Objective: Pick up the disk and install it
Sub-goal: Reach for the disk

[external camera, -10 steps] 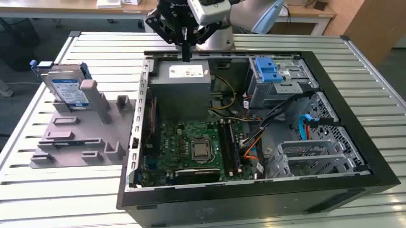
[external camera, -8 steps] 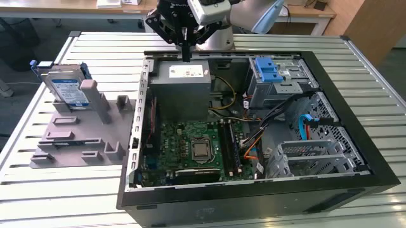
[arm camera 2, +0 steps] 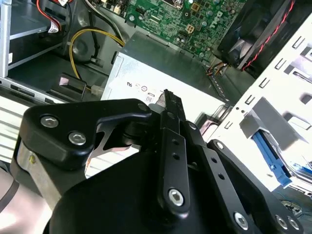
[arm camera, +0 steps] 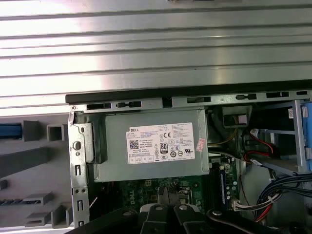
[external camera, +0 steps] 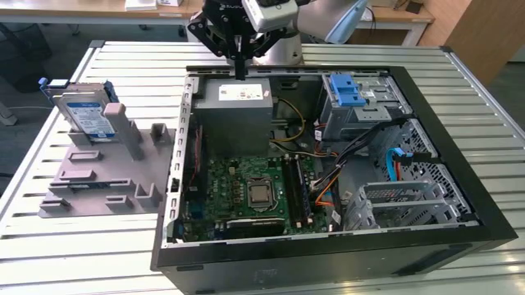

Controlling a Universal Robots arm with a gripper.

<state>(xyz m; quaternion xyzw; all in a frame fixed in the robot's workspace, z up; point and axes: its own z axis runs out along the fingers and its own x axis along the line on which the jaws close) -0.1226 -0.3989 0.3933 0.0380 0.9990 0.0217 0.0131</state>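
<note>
1. One gripper (external camera: pixel 240 76) hangs over the far rim of the open case, above the power supply. Its jaws are drawn together into a single dark tip and hold nothing. In the second wrist view the gripper (arm camera 2: pixel 168 93) points at the labelled face of that box, and in the first wrist view the gripper (arm camera: pixel 171 194) lies over the motherboard edge.
2. One disk (external camera: pixel 88 117) stands on edge, tilted slightly, in a slot of the grey fixture (external camera: pixel 90 178). This is outside the case, at the exterior view's left.
3. The disk lies well apart from the jaws, with the case's side wall between them. Nothing touches it but the fixture.
4. One black computer case (external camera: pixel 328 258) lies on its side, open, on the slatted metal table (external camera: pixel 82 246).
5. Inside the case are one power supply (external camera: pixel 238 114), one motherboard (external camera: pixel 250 187), and one blue latch (external camera: pixel 348 92) on the drive cage toward the exterior view's right.
6. The power supply (arm camera: pixel 151 146) carries one white sticker. It touches the case's rear wall.
</note>
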